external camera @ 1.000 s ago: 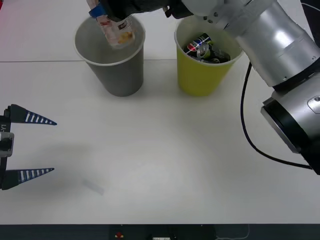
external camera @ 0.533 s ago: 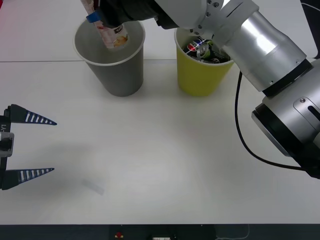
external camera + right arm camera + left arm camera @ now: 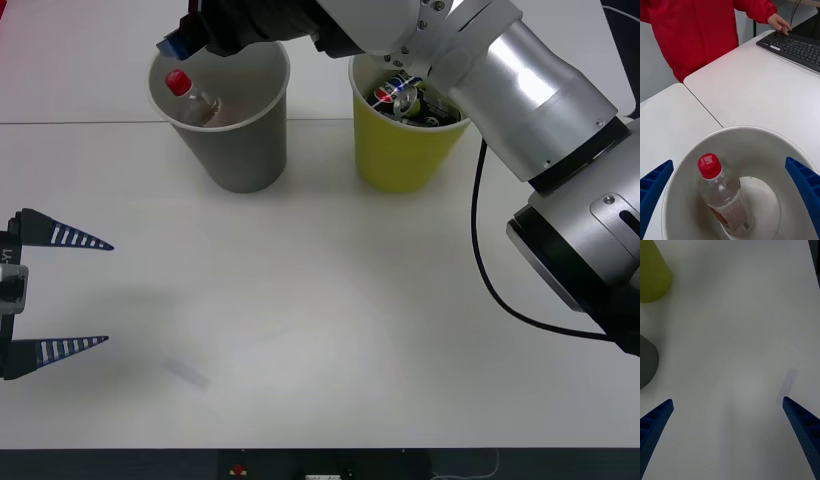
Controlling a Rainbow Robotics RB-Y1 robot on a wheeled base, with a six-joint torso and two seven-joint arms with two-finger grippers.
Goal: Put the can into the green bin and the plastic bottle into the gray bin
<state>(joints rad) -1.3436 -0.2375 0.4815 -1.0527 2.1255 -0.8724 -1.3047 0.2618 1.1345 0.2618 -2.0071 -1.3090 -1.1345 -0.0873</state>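
Front view: right claw [image 3: 185, 35] sits over the far rim of the gray bin [image 3: 222, 150], fingers spread, nothing in them. The bottle [image 3: 190, 95] lies inside that bin, red cap up, leaning against the left wall. The green bin [image 3: 400, 150] stands just beside the gray one, to its right, apart from it; a can [image 3: 400, 97] and other dark crushed cans lie in it. Left claw [image 3: 40, 295] is parked low at the near left of the table [image 3: 320, 320], fingers spread, empty.

Right wrist view: the two blue fingers [image 3: 803, 187] stand wide, one on each side of the gray bin's white rim [image 3: 748, 129], neither touching it as far as I can tell. The bottle [image 3: 724, 198] rests base-down on the bin floor, tilted, cap [image 3: 709, 165] near the wall. A person in red stands beyond the table, hand on a keyboard [image 3: 793, 47], well apart from the bins.

Left wrist view: spread fingers [image 3: 655, 420] over bare table; both bins show at the edge, green [image 3: 653, 273] and gray [image 3: 647, 360].

Judgement: both items look placed, so the step in hand is the retreat. To do it well, lift the right claw straight up with fingers kept wide until clear of the rim, then swing back; a sideways pull could catch the rim and tip the light bin. Mind the forearm passing over the green bin.
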